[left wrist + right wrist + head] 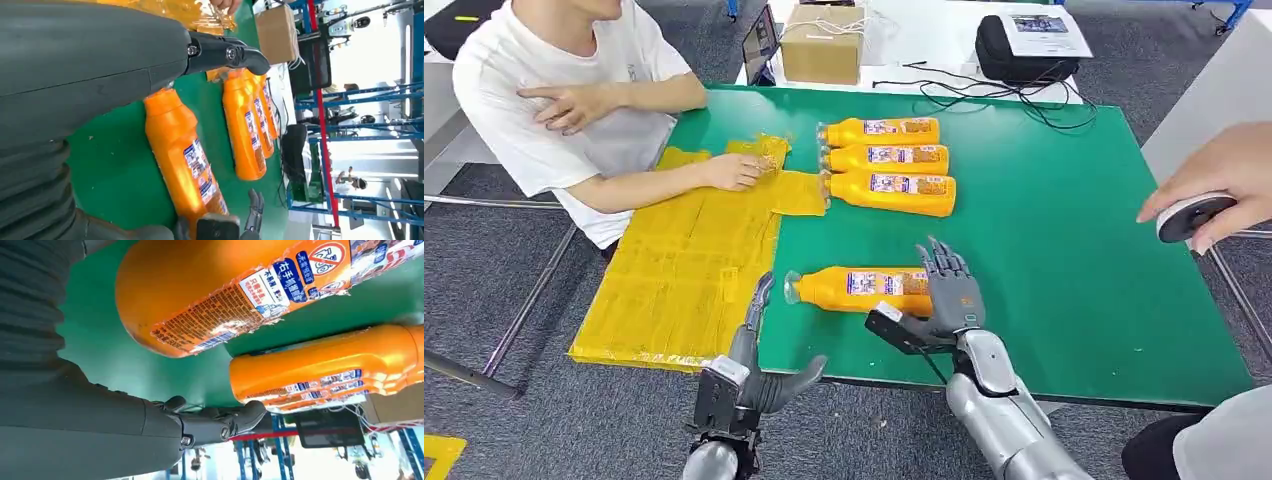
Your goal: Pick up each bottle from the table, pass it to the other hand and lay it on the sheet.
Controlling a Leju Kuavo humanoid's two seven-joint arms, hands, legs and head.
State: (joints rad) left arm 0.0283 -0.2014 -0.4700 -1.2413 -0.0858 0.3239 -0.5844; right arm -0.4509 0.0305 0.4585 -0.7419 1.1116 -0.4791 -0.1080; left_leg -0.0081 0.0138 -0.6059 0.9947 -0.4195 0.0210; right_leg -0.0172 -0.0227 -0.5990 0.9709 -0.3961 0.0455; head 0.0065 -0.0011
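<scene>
While the green table [1064,250] is lying flat and matte under the lights, four glossy orange plastic bottles are resting on their sides on it, each wrapped in a printed label. Three bottles [886,160] are sitting side by side in a tight row toward the far side, their necks pointing at the sheet [684,270], a crinkled, translucent yellow film that is spreading over the table's left part and hanging off its near edge. The nearest bottle [864,288] is lying alone, well apart from the row, its clear cap end pointing toward the sheet and its blunt base sitting right at the right hand [949,290].

That right hand is standing upright at the bottle's base with its dark fingers spread and raised; I cannot tell whether it is touching the plastic, and it is holding nothing. The left hand [759,360] is hovering at the near table edge, thumb jutting sideways and fingers reaching up over the sheet's margin, apart and empty.

A person in a white shirt [534,90] is pressing a hand on the sheet's far corner. Another person's hand [1219,180] at the right edge is holding a small round device.
</scene>
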